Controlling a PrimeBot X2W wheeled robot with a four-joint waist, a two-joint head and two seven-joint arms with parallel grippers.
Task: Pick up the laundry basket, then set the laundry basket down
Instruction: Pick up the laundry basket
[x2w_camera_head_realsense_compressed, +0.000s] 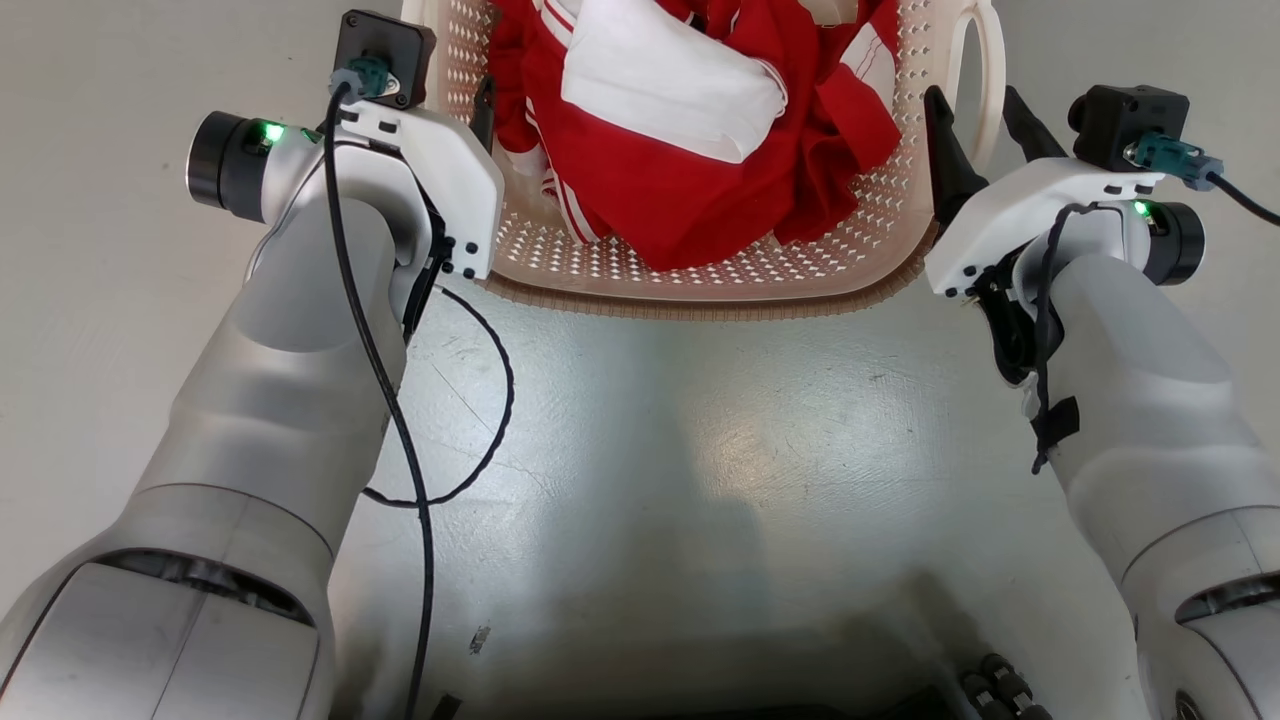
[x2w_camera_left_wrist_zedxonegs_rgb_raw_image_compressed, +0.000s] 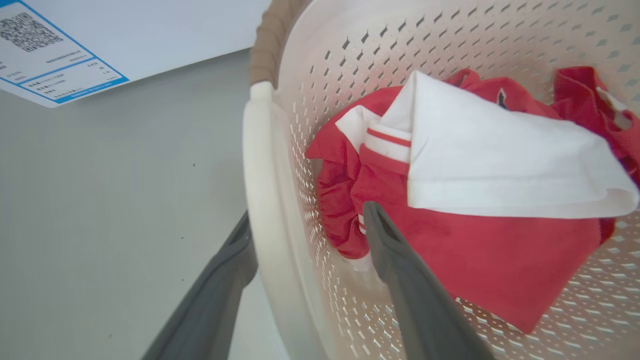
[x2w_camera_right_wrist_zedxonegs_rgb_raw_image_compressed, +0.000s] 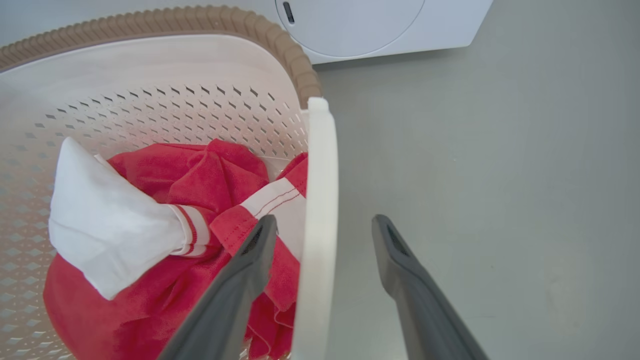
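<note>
Clothes (x2w_camera_head_realsense_compressed: 680, 130) in red and white are heaped in the basket (x2w_camera_head_realsense_compressed: 700, 300), which is judged to be resting on the floor (x2w_camera_head_realsense_compressed: 700, 450) just ahead of the robot, with a washer (x2w_camera_right_wrist_zedxonegs_rgb_raw_image_compressed: 370, 25) seen beyond it in the right wrist view. The left pincer (x2w_camera_left_wrist_zedxonegs_rgb_raw_image_compressed: 308, 215) is placed astride the left handle (x2w_camera_left_wrist_zedxonegs_rgb_raw_image_compressed: 260, 190). One finger is seen outside the white loop, close against it, though whether it touches cannot be told. The other is inside the perforated wall, just beside the red cloth. The right pincer (x2w_camera_right_wrist_zedxonegs_rgb_raw_image_compressed: 324, 221) is set likewise across the right handle (x2w_camera_right_wrist_zedxonegs_rgb_raw_image_compressed: 320, 200), one finger among the clothes and the other over bare floor. Both pincers are released: gaps are left between fingers and plastic, so nothing is grasped yet. The mirrored placement is judged to be deliberate, since with a handle taken on each side the load can be shared and the basket kept level when raised. The step in hand is taken to be the closing on the handles, so the pick-up is not yet begun. Cloth near the inner fingers could be pinched together with the loops, and an uneven closing could leave the basket tilted once lifted.
</note>
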